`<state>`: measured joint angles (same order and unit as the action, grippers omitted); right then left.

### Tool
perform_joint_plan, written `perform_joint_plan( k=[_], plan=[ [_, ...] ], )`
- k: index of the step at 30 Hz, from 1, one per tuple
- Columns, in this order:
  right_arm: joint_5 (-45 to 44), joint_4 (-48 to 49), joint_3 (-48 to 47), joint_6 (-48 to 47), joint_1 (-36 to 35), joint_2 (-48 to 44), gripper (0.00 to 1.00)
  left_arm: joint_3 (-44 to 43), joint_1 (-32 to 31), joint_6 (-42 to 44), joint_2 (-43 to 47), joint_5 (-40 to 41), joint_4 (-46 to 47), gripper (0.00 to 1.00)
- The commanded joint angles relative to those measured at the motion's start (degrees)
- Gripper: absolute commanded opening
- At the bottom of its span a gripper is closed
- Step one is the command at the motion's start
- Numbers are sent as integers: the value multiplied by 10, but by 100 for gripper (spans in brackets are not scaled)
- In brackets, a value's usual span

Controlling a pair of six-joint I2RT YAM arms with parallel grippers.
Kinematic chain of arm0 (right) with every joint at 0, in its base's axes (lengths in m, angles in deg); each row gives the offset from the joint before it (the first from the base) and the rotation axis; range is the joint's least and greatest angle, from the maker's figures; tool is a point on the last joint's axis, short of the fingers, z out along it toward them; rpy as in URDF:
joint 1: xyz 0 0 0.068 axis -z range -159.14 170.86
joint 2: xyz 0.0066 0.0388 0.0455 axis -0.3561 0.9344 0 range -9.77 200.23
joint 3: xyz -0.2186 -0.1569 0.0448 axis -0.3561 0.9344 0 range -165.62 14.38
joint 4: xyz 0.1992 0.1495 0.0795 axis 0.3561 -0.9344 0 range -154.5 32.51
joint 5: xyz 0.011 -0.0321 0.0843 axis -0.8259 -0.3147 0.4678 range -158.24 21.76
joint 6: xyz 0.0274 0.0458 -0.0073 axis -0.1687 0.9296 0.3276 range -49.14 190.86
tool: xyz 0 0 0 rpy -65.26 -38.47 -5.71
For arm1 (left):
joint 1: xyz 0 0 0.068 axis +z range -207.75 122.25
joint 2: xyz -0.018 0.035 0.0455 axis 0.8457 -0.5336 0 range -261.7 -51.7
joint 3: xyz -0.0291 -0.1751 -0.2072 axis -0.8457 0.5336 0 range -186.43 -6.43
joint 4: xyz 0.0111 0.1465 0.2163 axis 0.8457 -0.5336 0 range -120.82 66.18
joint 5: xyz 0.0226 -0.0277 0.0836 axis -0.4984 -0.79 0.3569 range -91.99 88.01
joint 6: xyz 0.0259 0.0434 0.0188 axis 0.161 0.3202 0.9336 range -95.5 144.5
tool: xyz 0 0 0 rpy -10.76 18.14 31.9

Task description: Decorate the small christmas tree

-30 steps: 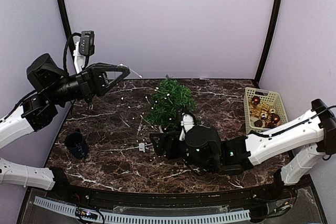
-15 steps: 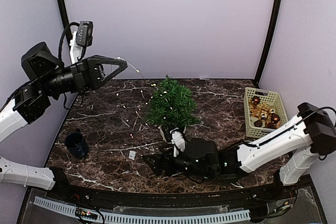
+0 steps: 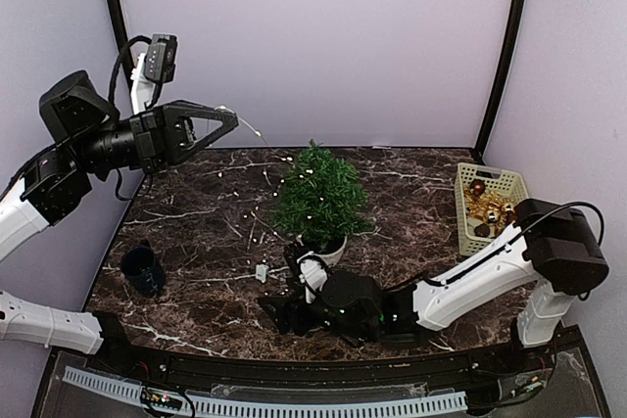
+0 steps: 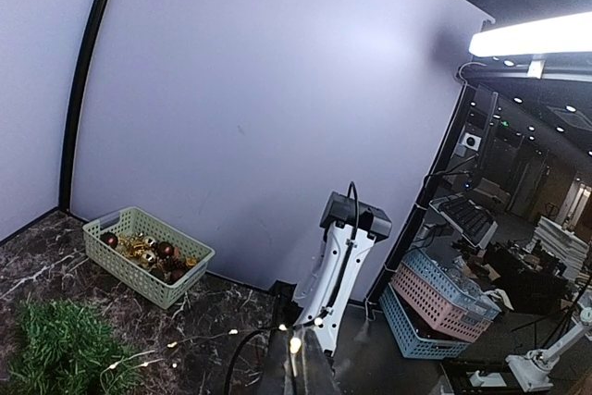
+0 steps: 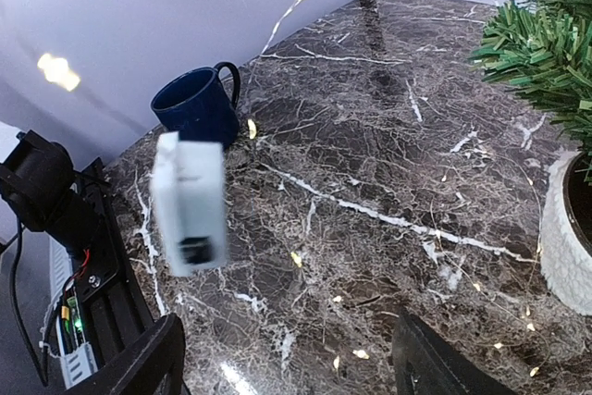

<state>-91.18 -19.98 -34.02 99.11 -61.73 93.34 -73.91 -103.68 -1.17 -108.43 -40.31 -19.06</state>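
The small christmas tree (image 3: 318, 195) stands mid-table in its white pot (image 3: 331, 250), just behind my right gripper (image 3: 279, 312), whose fingers gape wide, empty. My left gripper (image 3: 223, 122), raised well apart, is pinched tight on the light string (image 4: 231, 331). A white box (image 5: 190, 201) is blurred. The basket (image 3: 490, 171) holds baubles (image 3: 487, 210).

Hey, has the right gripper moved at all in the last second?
Yes. The right gripper has slid toward the near edge of the table; it was level with the blue mug and now sits nearer that edge.
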Motion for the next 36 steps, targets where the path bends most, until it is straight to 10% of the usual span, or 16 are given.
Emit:
perform_joint_plan(
  k=[1, 29, 36],
  plan=[
    [-27, 43, -20, -31, -1, 22, 78, -22, -2, -2, -2, -20, 0, 0],
    [-76, 40, -117, -134, 19, 130, 58, -52, -2, -37, -14, -47, 19, 0],
    [-86, 39, -121, -136, 23, 128, 19, -55, -1, -23, -8, -30, -1, 0]
  ],
)
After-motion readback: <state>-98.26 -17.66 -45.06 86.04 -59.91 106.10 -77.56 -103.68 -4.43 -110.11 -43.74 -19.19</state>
